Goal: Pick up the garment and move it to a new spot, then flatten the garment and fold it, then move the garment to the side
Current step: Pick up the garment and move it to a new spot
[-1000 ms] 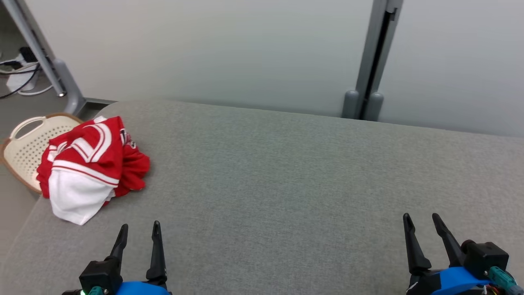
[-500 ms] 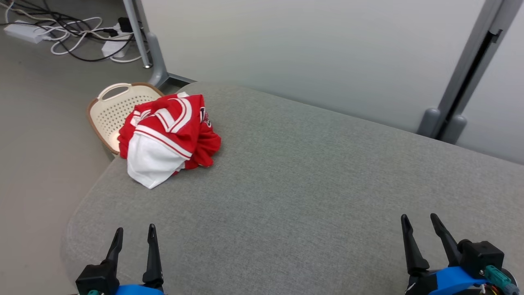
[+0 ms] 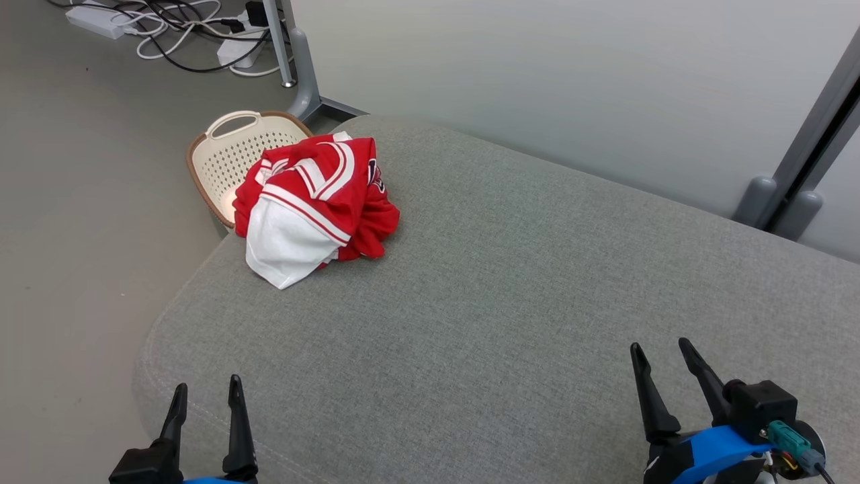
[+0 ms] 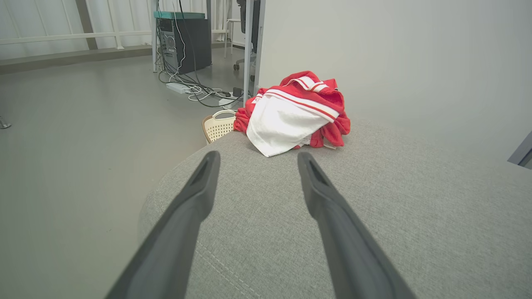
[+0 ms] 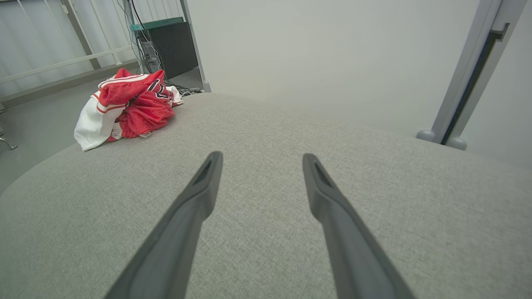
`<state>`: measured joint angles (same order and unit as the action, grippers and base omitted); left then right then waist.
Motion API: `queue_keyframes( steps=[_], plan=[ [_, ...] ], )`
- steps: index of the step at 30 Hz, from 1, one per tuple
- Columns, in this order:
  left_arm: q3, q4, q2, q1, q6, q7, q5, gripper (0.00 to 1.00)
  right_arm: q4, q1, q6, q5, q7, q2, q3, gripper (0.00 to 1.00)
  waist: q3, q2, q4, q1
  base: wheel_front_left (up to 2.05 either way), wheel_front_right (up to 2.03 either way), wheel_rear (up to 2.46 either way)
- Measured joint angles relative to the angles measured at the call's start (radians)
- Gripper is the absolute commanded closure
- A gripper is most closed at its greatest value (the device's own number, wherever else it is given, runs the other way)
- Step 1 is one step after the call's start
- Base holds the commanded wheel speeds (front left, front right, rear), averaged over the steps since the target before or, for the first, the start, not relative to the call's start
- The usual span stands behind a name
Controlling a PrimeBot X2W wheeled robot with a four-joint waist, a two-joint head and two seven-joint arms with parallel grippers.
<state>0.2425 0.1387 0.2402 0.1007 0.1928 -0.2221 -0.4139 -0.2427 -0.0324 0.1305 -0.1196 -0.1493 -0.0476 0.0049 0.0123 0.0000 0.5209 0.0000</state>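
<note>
One wide grey padded surface [image 3: 510,302] spreads out in front of me, rounded at its near left corner. On it, one garment [image 3: 316,202]: a red jersey with white stripes and a white panel, crumpled in a heap at the far left corner, right at the edge. Just past that corner, down on the floor, one cream perforated basket [image 3: 225,151] with a brown rim and a loop handle. From my head the heap covers the basket's right side, and I cannot tell whether any cloth hangs into it. The part of its inside I can see is bare mesh.

Two grippers, two dark fingers each. My left gripper [image 3: 207,383] sits at the near left edge, fingers spread and holding nothing, aimed at the heap and well apart from it. My right gripper [image 3: 658,344] is near right, fingers spread too, over bare grey fabric. A tangle of cables [image 3: 181,30] lies on the far left floor.
</note>
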Motion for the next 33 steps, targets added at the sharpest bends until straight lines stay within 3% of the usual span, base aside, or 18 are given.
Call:
queue_keyframes(
  steps=[11, 15, 19, 23, 33],
  plan=[
    [0.006, -0.005, 0.007, -0.013, 0.0, 0.021, -0.009, 0.0, -0.003, -0.001, 0.0, -0.014, -0.003, 0.0, -0.012, 0.0, 0.001, 0.0, -0.001, 0.0, 0.0, 0.0, 0.0],
    [-0.003, -0.032, 0.031, -0.07, -0.023, 0.062, -0.028, 0.0, 0.001, 0.005, 0.0, -0.017, -0.011, 0.0, -0.028, 0.0, 0.011, 0.0, -0.001, 0.0, 0.0, 0.0, 0.0],
    [-0.034, -0.074, 0.071, -0.173, -0.045, 0.134, -0.061, 0.0, 0.019, 0.002, 0.0, -0.016, -0.01, 0.0, -0.03, 0.0, 0.038, 0.0, -0.01, 0.0, 0.0, 0.0, 0.0],
    [-0.102, -0.082, 0.152, -0.324, -0.065, 0.27, -0.124, 0.0, 0.056, -0.016, 0.0, 0.007, 0.0, 0.0, -0.04, 0.0, 0.092, 0.0, -0.043, 0.0, 0.0, 0.0, 0.0],
    [-0.252, 0.121, 0.236, -0.59, -0.123, 0.479, -0.357, 0.0, 0.189, -0.089, 0.0, 0.096, 0.043, 0.0, -0.074, 0.0, 0.274, 0.0, -0.146, 0.0001, 0.0, 0.0, 0.0]
  ],
)
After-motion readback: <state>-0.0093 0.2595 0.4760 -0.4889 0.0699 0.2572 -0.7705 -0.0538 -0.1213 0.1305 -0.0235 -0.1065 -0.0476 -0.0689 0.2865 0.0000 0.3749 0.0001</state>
